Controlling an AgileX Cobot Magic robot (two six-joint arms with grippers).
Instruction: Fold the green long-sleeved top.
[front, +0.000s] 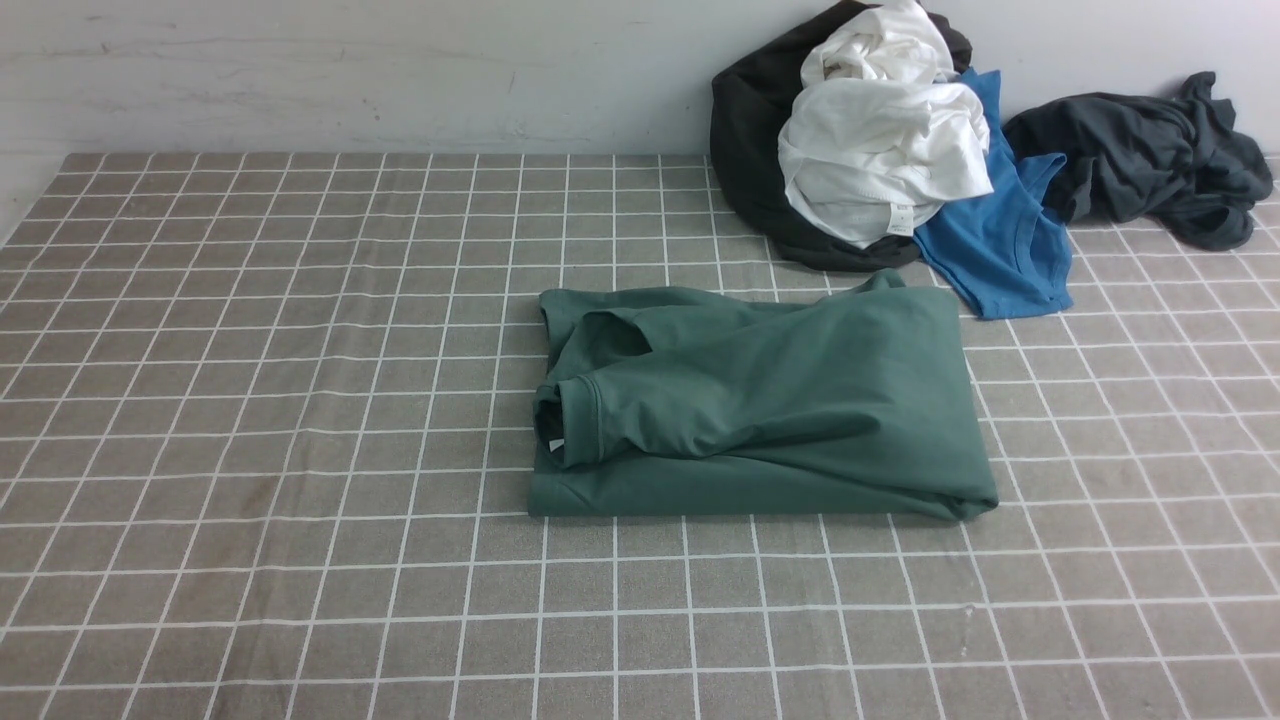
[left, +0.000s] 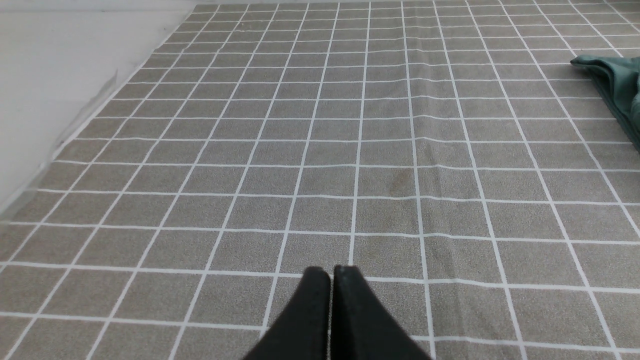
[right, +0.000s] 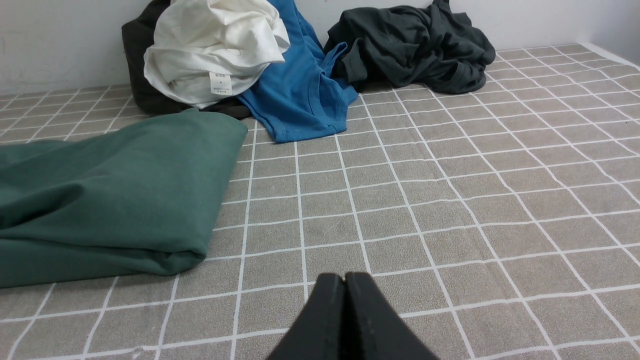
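1. Jaws of both the left gripper (left: 330, 272) and right gripper (right: 344, 280) were pressed together, holding nothing;
2. The top (front: 760, 405) lay at frame centre, a compact folded rectangle;
3. Folding looked finished; perhaps only tidying remained.

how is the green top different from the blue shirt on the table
The green top lies folded into a neat block in the middle of the table; the blue shirt lies loose at the back, partly under a white garment. The green top looks bigger. Both rest on the checked cloth.
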